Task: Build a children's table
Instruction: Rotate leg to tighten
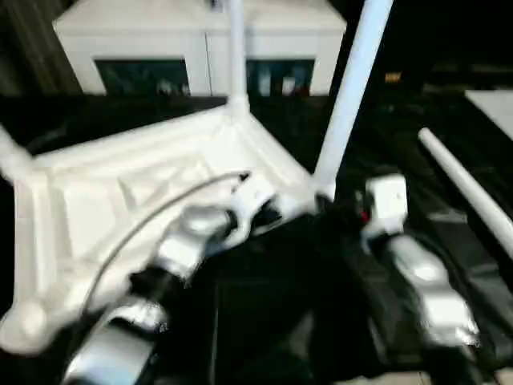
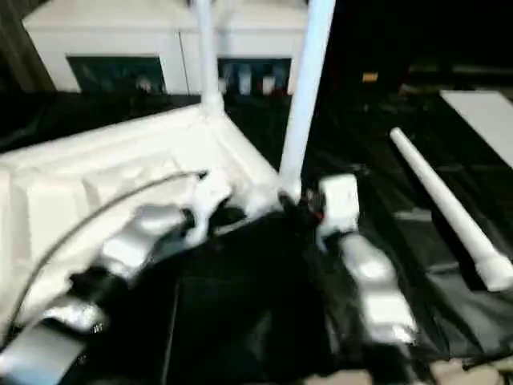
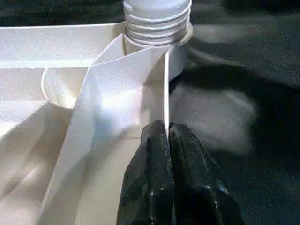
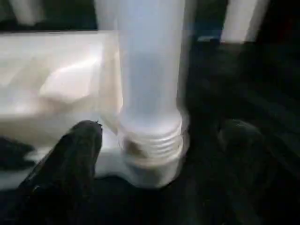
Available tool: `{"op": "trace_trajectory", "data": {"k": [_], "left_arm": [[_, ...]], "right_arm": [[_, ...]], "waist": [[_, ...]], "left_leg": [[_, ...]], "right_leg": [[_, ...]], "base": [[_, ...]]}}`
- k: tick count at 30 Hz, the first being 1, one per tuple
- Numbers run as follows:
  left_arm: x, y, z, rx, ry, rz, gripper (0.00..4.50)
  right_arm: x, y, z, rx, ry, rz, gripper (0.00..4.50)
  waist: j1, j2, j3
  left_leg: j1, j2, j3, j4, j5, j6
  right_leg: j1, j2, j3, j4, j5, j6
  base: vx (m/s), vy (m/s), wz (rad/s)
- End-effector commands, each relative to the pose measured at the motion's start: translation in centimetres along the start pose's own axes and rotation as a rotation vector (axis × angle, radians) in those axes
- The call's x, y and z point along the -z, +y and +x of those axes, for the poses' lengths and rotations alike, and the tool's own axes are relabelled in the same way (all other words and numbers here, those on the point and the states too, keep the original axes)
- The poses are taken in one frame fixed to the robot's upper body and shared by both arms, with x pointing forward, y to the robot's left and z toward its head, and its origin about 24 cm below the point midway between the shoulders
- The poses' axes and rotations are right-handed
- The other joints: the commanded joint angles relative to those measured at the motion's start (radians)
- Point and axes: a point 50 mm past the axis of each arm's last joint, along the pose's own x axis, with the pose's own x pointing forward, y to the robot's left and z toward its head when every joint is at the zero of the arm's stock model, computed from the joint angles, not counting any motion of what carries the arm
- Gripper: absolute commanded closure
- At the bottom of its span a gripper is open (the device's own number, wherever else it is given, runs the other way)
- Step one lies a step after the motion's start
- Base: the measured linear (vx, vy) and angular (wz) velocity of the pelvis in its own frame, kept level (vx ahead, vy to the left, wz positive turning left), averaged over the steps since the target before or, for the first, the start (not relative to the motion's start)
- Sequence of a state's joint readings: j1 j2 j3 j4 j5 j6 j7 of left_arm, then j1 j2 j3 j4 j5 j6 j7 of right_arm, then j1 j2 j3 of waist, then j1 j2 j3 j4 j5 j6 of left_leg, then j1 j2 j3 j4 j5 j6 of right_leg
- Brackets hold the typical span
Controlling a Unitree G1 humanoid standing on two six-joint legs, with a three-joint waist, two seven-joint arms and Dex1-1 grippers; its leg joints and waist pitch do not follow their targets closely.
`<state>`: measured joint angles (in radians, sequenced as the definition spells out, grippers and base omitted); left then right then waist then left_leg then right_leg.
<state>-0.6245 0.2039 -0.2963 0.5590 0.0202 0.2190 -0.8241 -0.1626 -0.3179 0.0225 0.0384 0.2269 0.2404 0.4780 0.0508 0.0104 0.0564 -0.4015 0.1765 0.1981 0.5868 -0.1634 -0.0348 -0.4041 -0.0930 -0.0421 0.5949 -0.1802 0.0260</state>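
The white tabletop (image 1: 120, 192) lies upside down on black cloth, ribbed underside up. One white leg (image 1: 235, 56) stands in its far corner socket. A second leg (image 1: 353, 88) stands screwed into the near right socket (image 3: 157, 33), its thread showing. My left gripper (image 3: 166, 136) is shut on the thin rim wall just below that socket. My right gripper (image 4: 159, 145) is open, one black finger (image 4: 77, 150) on each side of the second leg's base (image 4: 152, 140), not touching it. A third leg (image 1: 469, 188) lies loose on the cloth to the right.
A white cabinet (image 1: 200, 40) with dark glass doors stands close behind the tabletop. A flat white panel (image 2: 489, 112) lies at the far right. Black cloth (image 1: 264, 321) covers the surface in front of me, between my forearms.
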Motion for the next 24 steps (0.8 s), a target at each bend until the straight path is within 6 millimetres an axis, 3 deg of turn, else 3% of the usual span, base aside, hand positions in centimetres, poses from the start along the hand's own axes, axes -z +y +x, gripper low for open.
{"op": "trace_trajectory", "data": {"k": [1, 6, 9, 10, 12, 15, 24], "left_arm": [[0.8, -0.7, -1.4, 0.165, 0.032, 0.042, 4.50], [1.1, -1.4, -2.8, 0.330, 0.041, 0.068, 4.50], [1.3, -1.9, -3.7, 0.444, 0.087, 0.076, 4.50], [1.3, -1.9, -3.7, 0.444, 0.087, 0.076, 4.50], [1.2, -1.9, -3.8, 0.443, 0.095, 0.081, 4.50], [1.0, -1.9, -4.0, 0.461, 0.094, 0.081, 4.50], [0.9, -1.9, -4.2, 0.469, 0.103, 0.085, 4.50]], "right_arm": [[-1.2, 0.6, -2.2, -0.243, 0.037, -0.053, 0.18], [-1.1, 0.5, -3.5, -0.344, 0.085, -0.049, 0.18], [-0.6, 0.7, -3.7, -0.424, 0.140, -0.059, 0.18], [-0.6, 0.7, -3.7, -0.424, 0.140, -0.059, 0.18], [-0.5, 0.9, -3.6, -0.439, 0.150, -0.063, 0.18], [-0.5, 0.9, -3.2, -0.451, 0.164, -0.077, 0.18], [-0.3, 0.4, -2.6, -0.436, 0.184, -0.138, 0.95]], "waist": [[0.009, -0.002, -0.058], [0.005, -0.004, -0.052], [0.007, -0.006, -0.052], [0.011, -0.004, -0.052], [0.014, -0.006, -0.052], [0.015, -0.008, -0.054], [0.013, -0.007, -0.060]], "left_leg": [[0.031, 0.058, -0.026, -0.078, -0.266, 0.078], [0.034, 0.057, -0.026, -0.085, -0.357, 0.032], [0.037, 0.060, -0.027, -0.088, -0.366, 0.011], [0.045, 0.060, -0.023, -0.085, -0.369, 0.006], [0.045, 0.059, -0.022, -0.085, -0.365, 0.004], [0.036, 0.058, -0.024, -0.086, -0.331, 0.004], [0.033, 0.055, -0.021, -0.075, -0.253, 0.041]], "right_leg": [[0.044, -0.047, 0.034, -0.067, -0.148, -0.232], [0.033, -0.053, 0.036, -0.079, -0.283, -0.217], [0.026, -0.052, 0.038, -0.079, -0.289, -0.216], [0.019, -0.051, 0.040, -0.079, -0.282, -0.220], [0.020, -0.052, 0.041, -0.077, -0.275, -0.225], [0.028, -0.053, 0.039, -0.071, -0.250, -0.221], [0.036, -0.052, 0.038, -0.061, -0.154, -0.249]], "base": [[0.000, 0.000, 0.00], [0.000, 0.000, 0.00], [0.000, 0.000, 0.00], [0.000, 0.000, 0.00], [0.000, 0.000, 0.00], [0.000, 0.000, 0.00], [0.000, 0.000, 0.00]]}}
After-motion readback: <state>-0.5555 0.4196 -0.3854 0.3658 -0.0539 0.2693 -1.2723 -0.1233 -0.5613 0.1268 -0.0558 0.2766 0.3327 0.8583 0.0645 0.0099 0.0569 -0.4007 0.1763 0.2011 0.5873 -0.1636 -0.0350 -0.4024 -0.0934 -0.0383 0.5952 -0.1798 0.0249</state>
